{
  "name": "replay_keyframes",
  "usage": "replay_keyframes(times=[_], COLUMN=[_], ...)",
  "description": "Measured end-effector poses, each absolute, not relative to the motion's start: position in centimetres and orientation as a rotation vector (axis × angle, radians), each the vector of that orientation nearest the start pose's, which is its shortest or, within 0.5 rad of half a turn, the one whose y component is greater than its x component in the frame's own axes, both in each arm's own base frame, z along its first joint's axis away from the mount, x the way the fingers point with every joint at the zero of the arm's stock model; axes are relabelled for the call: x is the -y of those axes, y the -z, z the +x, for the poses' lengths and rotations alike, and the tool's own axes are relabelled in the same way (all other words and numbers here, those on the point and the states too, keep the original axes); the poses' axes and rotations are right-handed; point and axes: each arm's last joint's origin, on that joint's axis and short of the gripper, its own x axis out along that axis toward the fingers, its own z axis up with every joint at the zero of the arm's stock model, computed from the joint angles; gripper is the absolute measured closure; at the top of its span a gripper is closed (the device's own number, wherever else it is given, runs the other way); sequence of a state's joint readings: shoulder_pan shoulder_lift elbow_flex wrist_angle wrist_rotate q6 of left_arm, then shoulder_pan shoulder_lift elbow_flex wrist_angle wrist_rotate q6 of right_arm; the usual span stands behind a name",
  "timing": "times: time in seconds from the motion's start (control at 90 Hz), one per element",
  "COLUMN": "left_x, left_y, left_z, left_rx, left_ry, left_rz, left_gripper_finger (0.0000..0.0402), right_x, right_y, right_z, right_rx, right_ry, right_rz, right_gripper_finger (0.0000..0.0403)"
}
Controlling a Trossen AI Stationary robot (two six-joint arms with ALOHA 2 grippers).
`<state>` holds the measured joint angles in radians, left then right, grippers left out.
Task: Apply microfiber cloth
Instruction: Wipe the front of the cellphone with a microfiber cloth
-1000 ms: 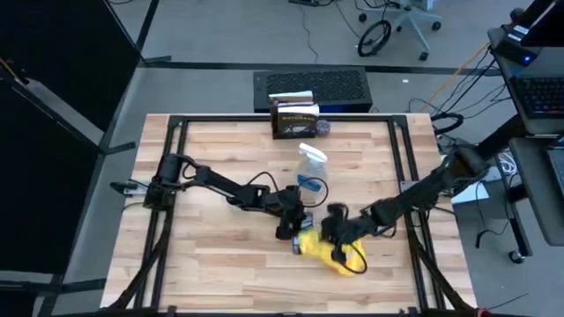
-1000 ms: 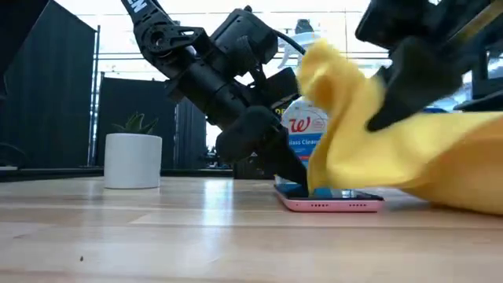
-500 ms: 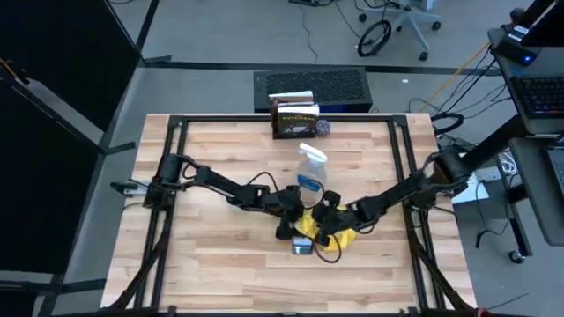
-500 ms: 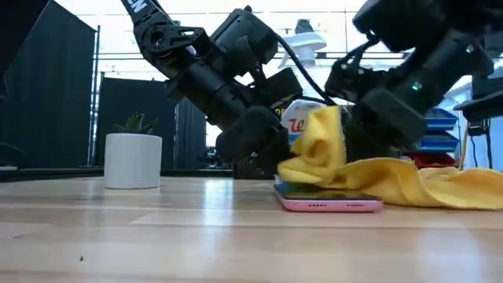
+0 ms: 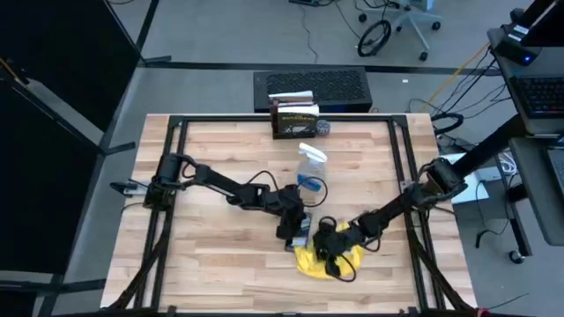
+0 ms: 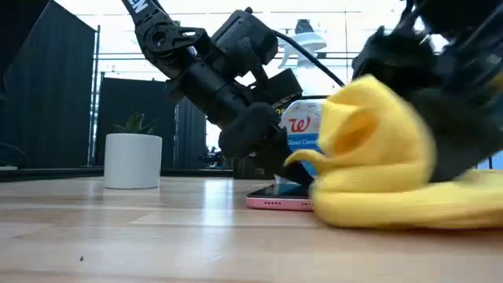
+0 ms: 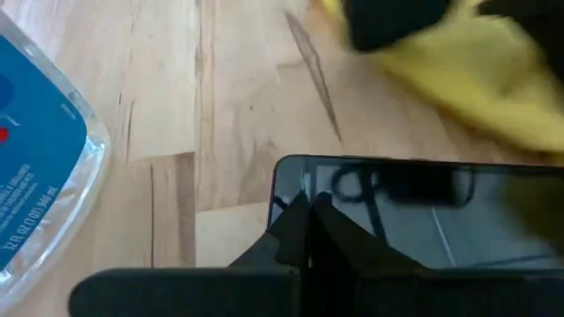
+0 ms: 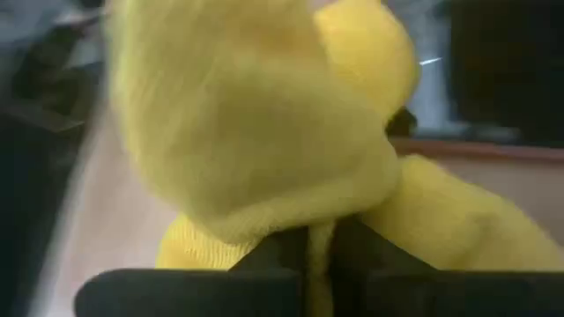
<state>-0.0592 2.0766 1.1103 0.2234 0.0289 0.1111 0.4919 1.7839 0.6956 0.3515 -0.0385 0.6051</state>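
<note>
A black smartphone (image 7: 423, 220) in a pink case (image 6: 275, 203) lies flat on the wooden table near its middle. My left gripper (image 5: 294, 231) is shut, with its tips down on the phone. The bright yellow microfiber cloth (image 5: 324, 262) is bunched up just near and right of the phone; in the low view the cloth (image 6: 377, 157) covers the phone's right part. My right gripper (image 5: 329, 241) is shut on the cloth. A clear spray bottle (image 5: 310, 171) with blue liquid stands just beyond the phone. My left gripper presses its shut fingertips (image 7: 308, 216) down on the phone's screen close to one end (image 7: 361, 189), slanting down from the table's left. The phone lies flat on the table. My right gripper pinches a bunched fold of the cloth (image 8: 291, 198) between its two fingers, several layers together, slanting down from the table's right. The cloth bulges up around the fingers, and its lower part (image 6: 377, 214) rests on the table.
A white pot with a plant (image 6: 132, 159) shows at the left in the low view. A dark box (image 5: 294, 119) stands at the table's far edge. A black frame (image 5: 176, 132) runs round the tabletop.
My right gripper carried the raised cloth down and toward the far left, laying it over the phone. It then dragged it back toward the near edge, where the cloth is bunched up. The phone has shifted a little toward the table's left.
</note>
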Motion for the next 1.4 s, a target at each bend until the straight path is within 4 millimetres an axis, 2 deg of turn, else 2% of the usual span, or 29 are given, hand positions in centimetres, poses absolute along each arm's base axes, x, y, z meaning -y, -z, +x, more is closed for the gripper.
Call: replay_keyframes(times=[0.078, 0.156, 0.289, 0.4, 0.567, 0.733, 0.933, 1.122, 1.233, 1.4], left_x=[2.5, 2.5, 2.4, 2.4, 2.4, 2.4, 2.4, 2.4, 2.4, 2.4], left_y=[-10.2, -10.2, -10.2, -10.2, -10.2, -10.2, -10.2, -10.2, -10.2, -10.2], left_z=[40.7, 40.7, 40.8, 40.8, 40.8, 40.8, 40.8, 40.8, 40.7, 40.8], left_rx=[-0.736, -0.732, -0.729, -0.729, -0.729, -0.728, -0.729, -0.732, -0.733, -0.733], left_ry=[0.12, 0.117, 0.115, 0.111, 0.11, 0.112, 0.113, 0.112, 0.112, 0.112], left_rz=[0.118, 0.118, 0.118, 0.116, 0.116, 0.12, 0.12, 0.122, 0.123, 0.121], left_gripper_finger=[0.0402, 0.0402, 0.0402, 0.0402, 0.0402, 0.0402, 0.0402, 0.0401, 0.0402, 0.0402], right_x=[-14.9, -14.4, -12.6, -11.3, -10.6, -10.6, -9.7, -9.1, -9.8, -11.1], right_y=[-11.5, -13.3, -16.2, -17.2, -15.5, -11.9, -9.5, -7.3, -6.7, -6.8], right_z=[27.0, 26.6, 26.8, 27.8, 29.1, 29.7, 31.4, 31.9, 31.9, 31.6], right_rx=[-0.887, -0.855, -0.661, -0.525, -0.518, -0.606, -0.497, -0.472, -0.436, -0.424], right_ry=[-0.311, -0.287, -0.072, 0.062, 0.107, 0.138, 0.22, 0.304, 0.28, 0.23], right_rz=[0.358, 0.316, 0.215, 0.196, 0.155, 0.139, 0.198, 0.254, 0.262, 0.226], right_gripper_finger=[0.0401, 0.0401, 0.0401, 0.0401, 0.0401, 0.0401, 0.0401, 0.0401, 0.0401, 0.0401])
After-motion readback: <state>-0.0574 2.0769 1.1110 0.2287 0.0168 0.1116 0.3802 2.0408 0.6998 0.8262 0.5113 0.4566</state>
